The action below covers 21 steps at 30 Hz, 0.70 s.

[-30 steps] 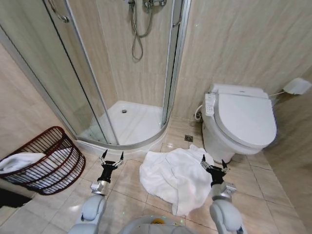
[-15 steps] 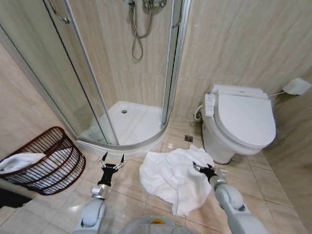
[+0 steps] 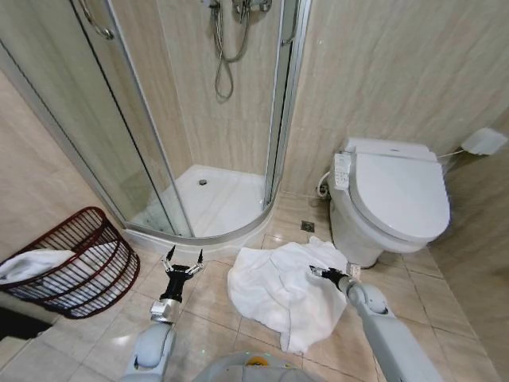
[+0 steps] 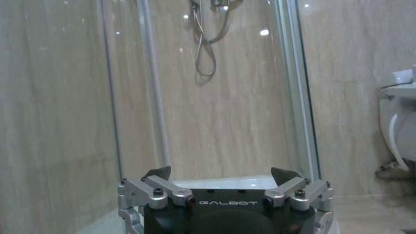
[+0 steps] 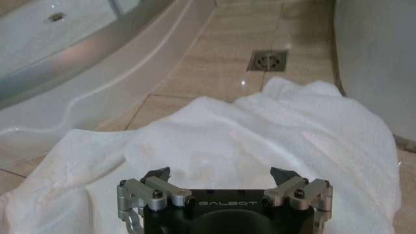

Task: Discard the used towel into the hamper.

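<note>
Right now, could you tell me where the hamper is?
In the head view, the hamper sits on the floor at far left, beside the shower, left of the left gripper.

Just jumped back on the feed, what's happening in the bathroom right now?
The right gripper is open and stretched out low over the crumpled white towel on the floor tiles beside the toilet, not yet gripping it. The left gripper is open too, held up in front of the shower enclosure with nothing in it. The hamper stands off to the robot's left against the wall, with some white cloth already inside.
</note>
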Motion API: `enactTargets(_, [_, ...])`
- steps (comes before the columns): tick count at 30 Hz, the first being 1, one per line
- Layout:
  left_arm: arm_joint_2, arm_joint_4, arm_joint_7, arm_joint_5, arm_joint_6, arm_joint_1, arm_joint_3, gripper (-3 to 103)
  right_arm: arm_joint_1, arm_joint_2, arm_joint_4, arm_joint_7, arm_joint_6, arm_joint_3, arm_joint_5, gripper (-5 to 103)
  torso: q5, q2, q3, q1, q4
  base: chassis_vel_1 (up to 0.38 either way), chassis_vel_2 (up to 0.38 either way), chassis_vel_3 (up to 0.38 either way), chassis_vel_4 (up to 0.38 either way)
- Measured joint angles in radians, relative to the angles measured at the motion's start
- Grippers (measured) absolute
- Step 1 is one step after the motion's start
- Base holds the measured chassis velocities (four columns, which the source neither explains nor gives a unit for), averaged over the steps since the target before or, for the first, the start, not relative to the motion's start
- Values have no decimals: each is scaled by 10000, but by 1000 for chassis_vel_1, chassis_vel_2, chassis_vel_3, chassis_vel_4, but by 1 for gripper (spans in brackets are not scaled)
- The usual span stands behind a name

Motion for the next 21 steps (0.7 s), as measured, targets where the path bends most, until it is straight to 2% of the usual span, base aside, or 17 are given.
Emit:
enactTargets(3, [0, 10, 2, 42, 22, -62, 41, 100, 471, 145, -810, -88, 84, -103, -508, 100, 1, 5, 4, 0, 1, 0, 0, 0, 0])
enactTargets(9, [-16, -108, 0, 44, 58, -70, 9, 100, 974, 302, -1516, 18, 106, -415, -838, 100, 2, 9, 8, 0, 1, 0, 0, 0, 0])
enactTargets(15, [-200, -319, -17, 25, 146, 26, -23, 100, 1661, 631, -2437, 553, 21, -889, -1118, 100, 1, 15, 12, 0, 2, 0, 0, 0, 0])
enactTargets(21, [-284, -409, -23, 26, 205, 18, -33, 100, 2101, 814, -3290, 394, -10, -866, -1369, 100, 1, 16, 14, 0, 2, 0, 0, 0, 0])
